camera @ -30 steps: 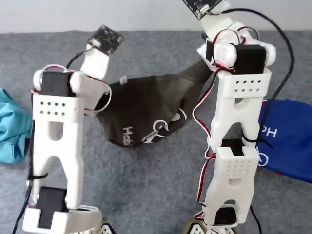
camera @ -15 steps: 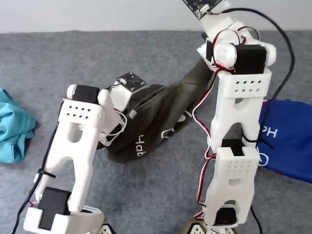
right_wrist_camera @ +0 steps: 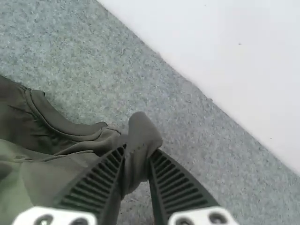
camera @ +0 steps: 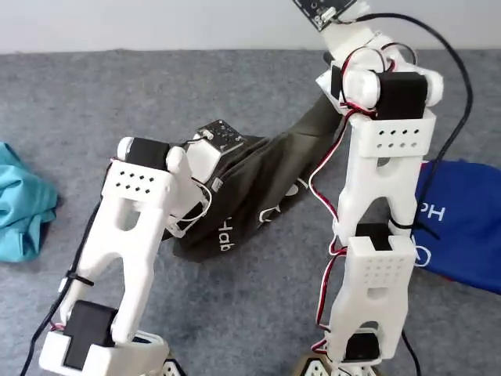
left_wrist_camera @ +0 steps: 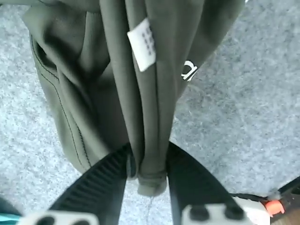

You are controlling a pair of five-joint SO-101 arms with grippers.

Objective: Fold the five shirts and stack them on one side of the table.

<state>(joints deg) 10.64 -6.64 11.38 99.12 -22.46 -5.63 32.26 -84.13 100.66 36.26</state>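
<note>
Folding is judged to be at an early stage: no folded stack is visible. The dark shirt (camera: 258, 188) is bunched near the middle of the tabletop (camera: 94, 94), a teal shirt (camera: 19, 204) lies crumpled at one edge, and a blue shirt (camera: 462, 219) lies at the opposite edge. The left fingers (left_wrist_camera: 101, 180) are partly open around a gathered fold of the dark shirt. The right fingers (right_wrist_camera: 93, 183) are clamped on another bunched edge. The shirt's long axis runs diagonally, from the left arm near the front to the right arm farther back.
</note>
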